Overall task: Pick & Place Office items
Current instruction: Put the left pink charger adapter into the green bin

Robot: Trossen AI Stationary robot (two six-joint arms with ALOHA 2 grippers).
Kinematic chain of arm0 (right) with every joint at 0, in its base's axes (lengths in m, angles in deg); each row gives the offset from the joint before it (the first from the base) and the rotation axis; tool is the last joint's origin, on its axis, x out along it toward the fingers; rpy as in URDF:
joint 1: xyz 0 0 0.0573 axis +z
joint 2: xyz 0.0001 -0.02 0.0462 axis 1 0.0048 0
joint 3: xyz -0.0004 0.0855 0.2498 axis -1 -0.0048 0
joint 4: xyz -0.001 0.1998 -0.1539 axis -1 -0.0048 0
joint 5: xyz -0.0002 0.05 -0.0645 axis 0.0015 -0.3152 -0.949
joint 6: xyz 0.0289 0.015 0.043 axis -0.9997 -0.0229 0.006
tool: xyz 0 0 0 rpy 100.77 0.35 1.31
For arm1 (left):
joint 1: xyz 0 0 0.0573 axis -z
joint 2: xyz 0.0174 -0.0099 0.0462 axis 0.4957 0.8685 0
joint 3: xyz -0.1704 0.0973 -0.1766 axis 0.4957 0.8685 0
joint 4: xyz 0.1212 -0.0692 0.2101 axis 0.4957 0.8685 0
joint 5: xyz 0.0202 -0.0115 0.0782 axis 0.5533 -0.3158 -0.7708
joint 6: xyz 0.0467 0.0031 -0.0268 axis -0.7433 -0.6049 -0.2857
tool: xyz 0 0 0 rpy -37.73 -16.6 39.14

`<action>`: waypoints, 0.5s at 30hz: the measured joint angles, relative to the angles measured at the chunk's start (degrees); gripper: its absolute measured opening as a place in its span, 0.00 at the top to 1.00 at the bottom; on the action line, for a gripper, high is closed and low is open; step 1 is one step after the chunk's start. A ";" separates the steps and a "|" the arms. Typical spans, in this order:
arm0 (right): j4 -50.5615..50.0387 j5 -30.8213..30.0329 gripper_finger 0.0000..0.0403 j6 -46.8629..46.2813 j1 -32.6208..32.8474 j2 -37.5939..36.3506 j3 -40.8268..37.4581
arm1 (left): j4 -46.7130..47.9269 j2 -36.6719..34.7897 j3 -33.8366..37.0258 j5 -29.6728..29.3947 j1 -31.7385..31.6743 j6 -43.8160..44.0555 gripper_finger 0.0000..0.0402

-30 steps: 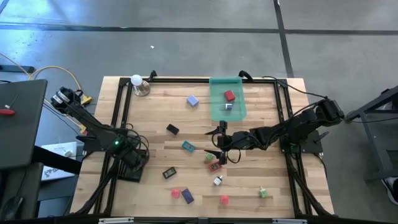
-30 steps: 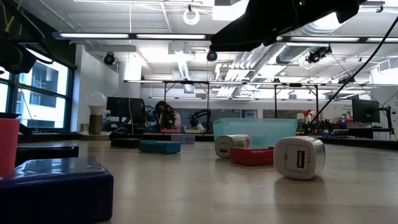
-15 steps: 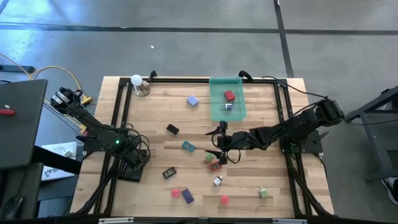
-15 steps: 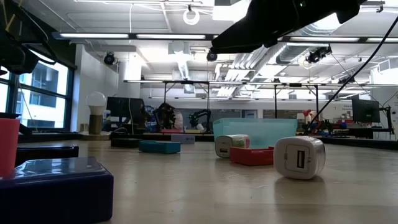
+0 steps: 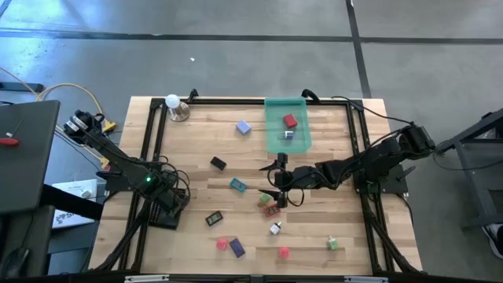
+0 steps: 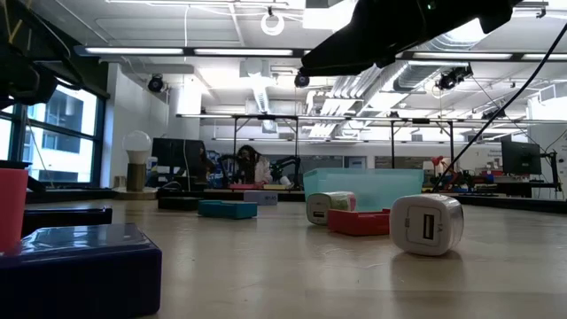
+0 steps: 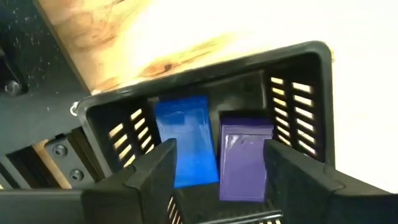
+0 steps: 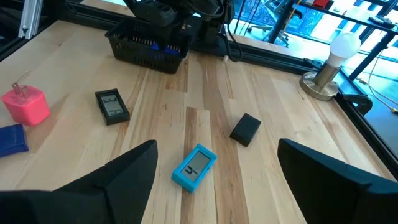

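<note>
Grippers open above basket and table centre

Left gripper (image 7: pixel 214 171) hangs over the black basket (image 7: pixel 298 93) at the table's left edge, fingers spread with nothing between them; a blue piece (image 7: pixel 185 140) and a purple piece (image 7: pixel 244 152) lie side by side inside. Right gripper (image 8: pixel 214 165) hovers over the table's middle, jaws wide and empty, near a teal item (image 8: pixel 194 165), a black block (image 8: pixel 246 129), a black flat piece (image 8: pixel 112 106) and a pink block (image 8: pixel 26 104). From above, a red piece (image 5: pixel 290 121) lies in the green tray (image 5: pixel 275 137); more office items are scattered across the wooden table (image 5: pixel 196 141). A white ball lamp (image 5: pixel 174 104) stands at the far left corner.
</note>
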 joint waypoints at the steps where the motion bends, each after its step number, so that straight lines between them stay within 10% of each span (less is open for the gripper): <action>1: 0.00 0.00 0.20 0.00 0.00 0.00 0.00 | -0.05 0.00 0.00 -0.02 -0.01 -0.42 0.40; 15: -0.46 0.00 0.20 0.00 0.00 0.00 0.01 | -0.35 -5.46 0.00 1.64 -2.95 -2.12 0.36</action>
